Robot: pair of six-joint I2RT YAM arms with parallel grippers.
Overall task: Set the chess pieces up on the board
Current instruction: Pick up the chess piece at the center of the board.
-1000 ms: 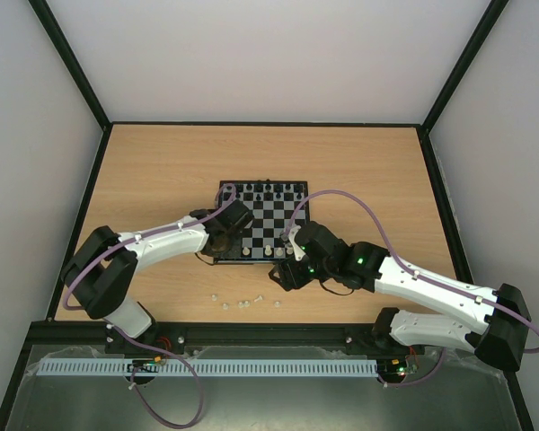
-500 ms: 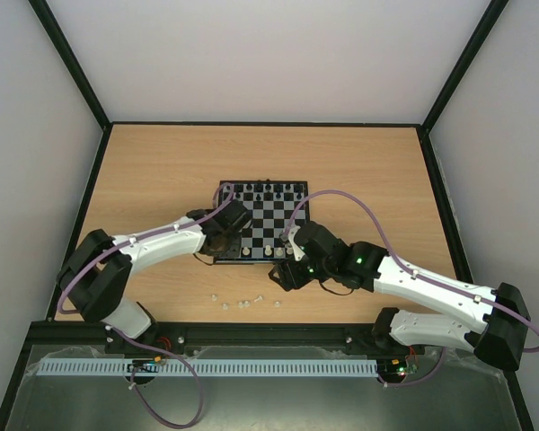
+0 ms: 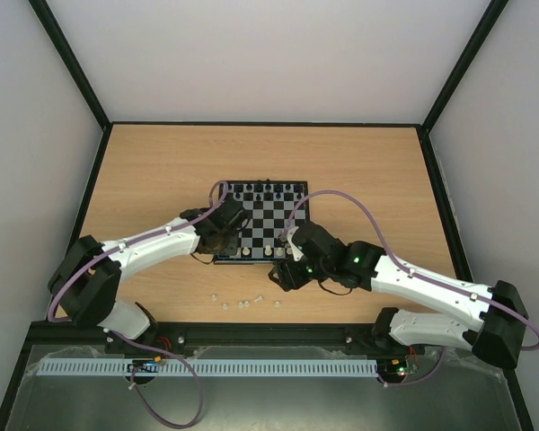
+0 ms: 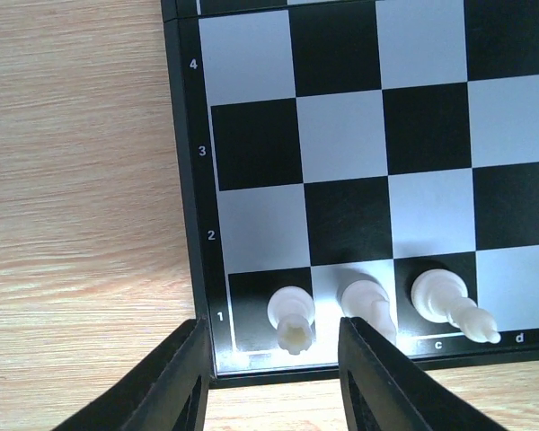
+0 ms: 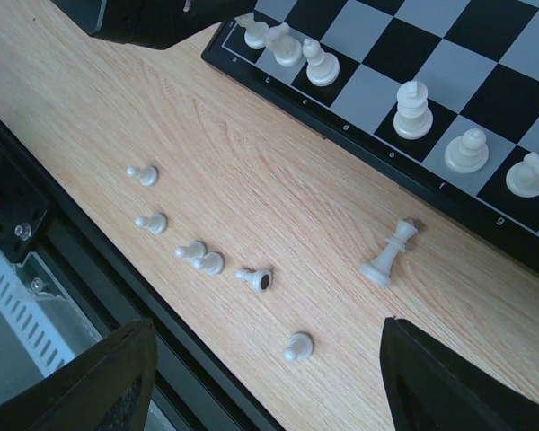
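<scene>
The white rook point(image 4: 290, 319) stands upright on the near-left corner square of the board point(image 4: 189, 180). A white knight point(image 4: 366, 303) stands on the square just to its right and a white bishop point(image 4: 449, 301) on the square after that. The left hand point(image 4: 271, 346) hangs over this corner. Its fingers point(image 4: 175, 377) are partly spread, one on each side of the rook with a gap showing on both sides, and it has hold of nothing.

Further right along the same near row stand a white king point(image 5: 413, 109), a second bishop point(image 5: 467, 151) and a second knight point(image 5: 530, 175), all upright. Black pieces point(image 3: 268, 189) line the far edge of the board.

Off the board, a white queen point(image 5: 391, 256) lies on its side on the counter point(image 5: 278, 180), just beside the board's near border. Six white pawns point(image 5: 208, 262) are scattered on the counter between the board and the arm bases. One fallen pawn point(image 5: 254, 279) lies on its side, and the others stand upright.

The right hand point(image 5: 266, 359) hovers above these loose pieces at the near edge of the board. Its fingers are spread wide and hold nothing. In its wrist view the queen and the closest pawn show in the gap ahead of the fingers, and neither is touched.
</scene>
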